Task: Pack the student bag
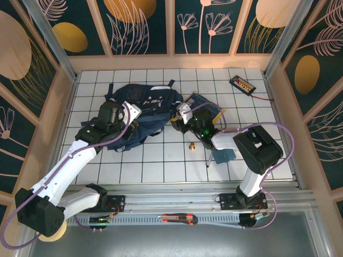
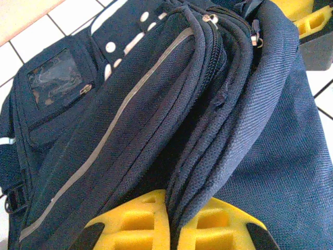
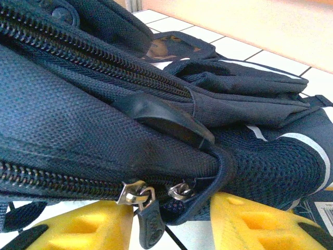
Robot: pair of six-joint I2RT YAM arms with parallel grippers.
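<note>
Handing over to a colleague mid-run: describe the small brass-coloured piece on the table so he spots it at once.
Start at the white tiled table and find the big navy student bag lying on it. On the tiles just nearer than the bag's right end stands the brass-coloured piece. It is tiny and golden, unlike the flat blue rectangle to its right.

The student bag (image 1: pixel 143 107) lies on the counter (image 1: pixel 155 160), toward the back, left of centre. My left gripper (image 2: pixel 174 229) is at its near left side, a fold of the bag pinched between the fingers. My right gripper (image 3: pixel 177 229) is at its right end, the zipped corner between my spread fingers. A book (image 1: pixel 208 104) lies just right of the bag. A small cone (image 1: pixel 191 145) stands in front.
</note>
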